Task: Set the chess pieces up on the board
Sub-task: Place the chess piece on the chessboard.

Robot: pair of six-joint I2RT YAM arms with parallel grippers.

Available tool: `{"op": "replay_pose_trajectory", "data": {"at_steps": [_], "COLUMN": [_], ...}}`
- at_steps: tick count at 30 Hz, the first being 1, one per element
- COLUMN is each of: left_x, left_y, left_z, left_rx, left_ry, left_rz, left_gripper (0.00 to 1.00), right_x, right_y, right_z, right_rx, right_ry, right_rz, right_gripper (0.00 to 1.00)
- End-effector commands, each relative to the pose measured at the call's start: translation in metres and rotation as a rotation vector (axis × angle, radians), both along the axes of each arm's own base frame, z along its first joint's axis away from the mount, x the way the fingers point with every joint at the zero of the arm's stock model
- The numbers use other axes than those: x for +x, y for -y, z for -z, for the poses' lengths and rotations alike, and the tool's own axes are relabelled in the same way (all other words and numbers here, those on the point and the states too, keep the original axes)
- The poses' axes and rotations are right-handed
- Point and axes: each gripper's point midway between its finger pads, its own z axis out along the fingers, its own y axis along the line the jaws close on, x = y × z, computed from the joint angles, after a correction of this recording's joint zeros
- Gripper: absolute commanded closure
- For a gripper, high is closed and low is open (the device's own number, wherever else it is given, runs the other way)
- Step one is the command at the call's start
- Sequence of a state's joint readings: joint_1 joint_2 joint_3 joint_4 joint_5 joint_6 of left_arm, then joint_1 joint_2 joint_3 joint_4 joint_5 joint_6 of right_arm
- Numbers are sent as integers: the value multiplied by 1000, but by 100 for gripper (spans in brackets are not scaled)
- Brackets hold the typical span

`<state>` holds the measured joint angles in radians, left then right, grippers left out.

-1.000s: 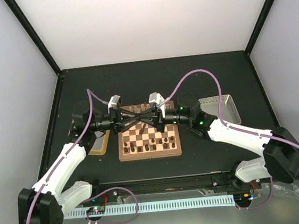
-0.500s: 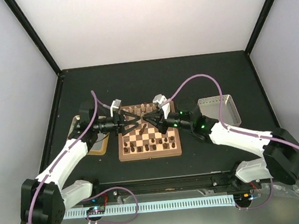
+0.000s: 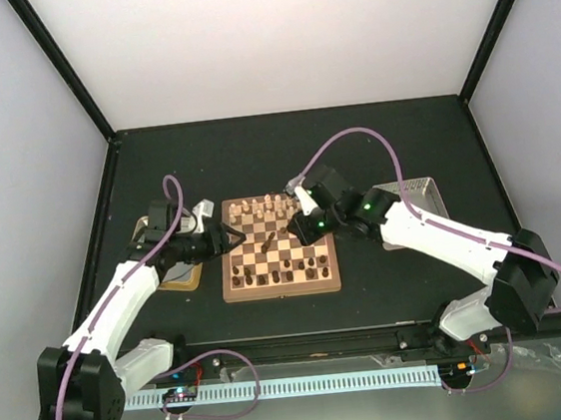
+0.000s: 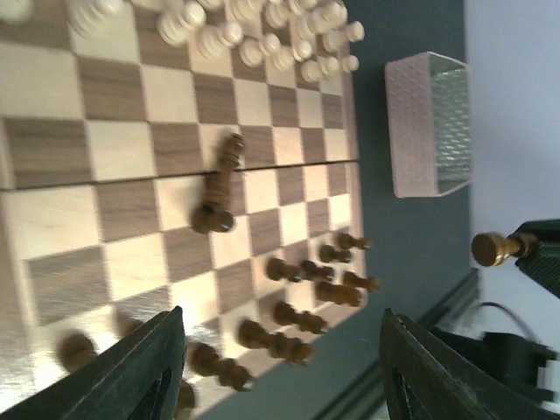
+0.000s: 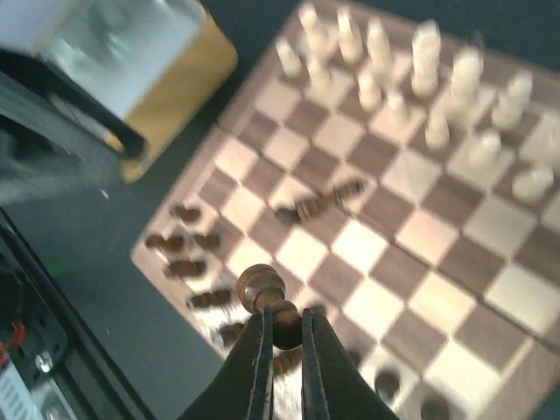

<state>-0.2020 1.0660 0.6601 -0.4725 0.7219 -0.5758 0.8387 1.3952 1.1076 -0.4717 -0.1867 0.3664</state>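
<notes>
On the board (image 3: pixel 281 291), mid-frame from above, cream pieces (image 3: pixel 265 210) line the upper edge and most dark pieces (image 3: pixel 301 265) the lower rows, yet a fallen dark piece (image 4: pixel 219 188) lies mid-board, the right gripper (image 5: pixel 283 328) pinches a dark chessman (image 5: pixel 262 287) not yet placed, and the left gripper (image 4: pixel 282 319) gapes empty.

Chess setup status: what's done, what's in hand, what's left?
Done: the cream pieces stand in the far rows of the board, and several dark pieces stand along the near rows.
In hand: the right gripper is shut on a dark pawn-like piece. The left gripper is open and empty.
Left: a fallen dark piece lies mid-board, and the near rows look incomplete.
</notes>
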Motion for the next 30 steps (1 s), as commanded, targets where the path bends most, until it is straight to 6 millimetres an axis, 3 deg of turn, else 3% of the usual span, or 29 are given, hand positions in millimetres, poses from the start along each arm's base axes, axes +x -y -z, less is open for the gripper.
{"op": "replay_pose_trajectory", "data": {"at_steps": [1, 6, 13, 23, 30], "left_x": [11, 13, 13, 17, 18], "left_y": [-28, -38, -41, -94, -103], "left_z": [-11, -14, -13, -6, -7], "left_rx": [230, 312, 326, 557, 584], "left_ry": [175, 231, 224, 159, 152], "left_rz": [-7, 4, -15, -240, -281], "left_gripper": [38, 37, 37, 37, 36], "right_x": [-36, -43, -21, 0, 3], "right_y": [40, 39, 23, -7, -21], "right_z": [42, 51, 49, 68, 81], "right_rx": [-290, -458, -589, -742, -796], "right_ry": [-198, -221, -172, -87, -101], "right_rz": [49, 28, 51, 42, 51], "right_gripper": [99, 99, 99, 99, 99]}}
